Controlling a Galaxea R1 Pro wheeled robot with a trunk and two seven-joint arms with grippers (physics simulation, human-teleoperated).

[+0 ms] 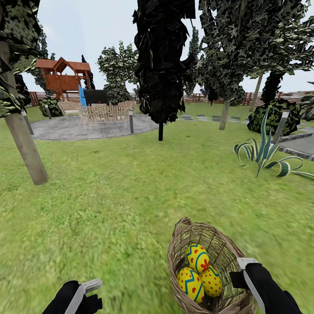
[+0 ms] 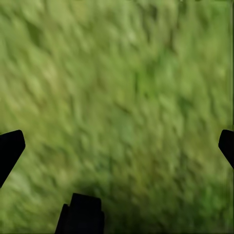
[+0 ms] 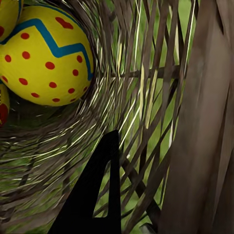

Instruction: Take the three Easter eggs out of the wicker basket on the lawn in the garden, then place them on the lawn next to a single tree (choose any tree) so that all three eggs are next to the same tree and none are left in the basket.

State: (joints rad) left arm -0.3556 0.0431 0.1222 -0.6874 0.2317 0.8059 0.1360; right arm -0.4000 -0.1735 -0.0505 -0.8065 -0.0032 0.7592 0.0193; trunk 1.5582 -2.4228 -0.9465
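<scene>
The wicker basket point(image 1: 226, 257) is held up above the lawn point(image 1: 109, 196) at the lower right of the head view, holding the three Easter eggs point(image 1: 197, 257), point(image 1: 190, 283), point(image 1: 211, 281). My right gripper point(image 1: 245, 272) is at the basket's right rim. In the right wrist view its black finger point(image 3: 97, 195) is inside the basket, pressed against the woven wall point(image 3: 141, 97), with an egg point(image 3: 46, 58) close by. It looks shut on that wall. My left gripper point(image 1: 85, 292) hangs open over bare grass point(image 2: 117, 87). A tree point(image 1: 24, 144) with a pale trunk stands at left, and another tree point(image 1: 224, 114) further back at right.
A narrow black cypress point(image 1: 161, 87) rises in the middle distance. A spiky striped plant point(image 1: 264, 152) and grey paving point(image 1: 301, 146) lie to the right. Far left are a round paved area point(image 1: 87, 128), woven chairs point(image 1: 104, 112), a bollard point(image 1: 131, 121) and a wooden playhouse point(image 1: 65, 78).
</scene>
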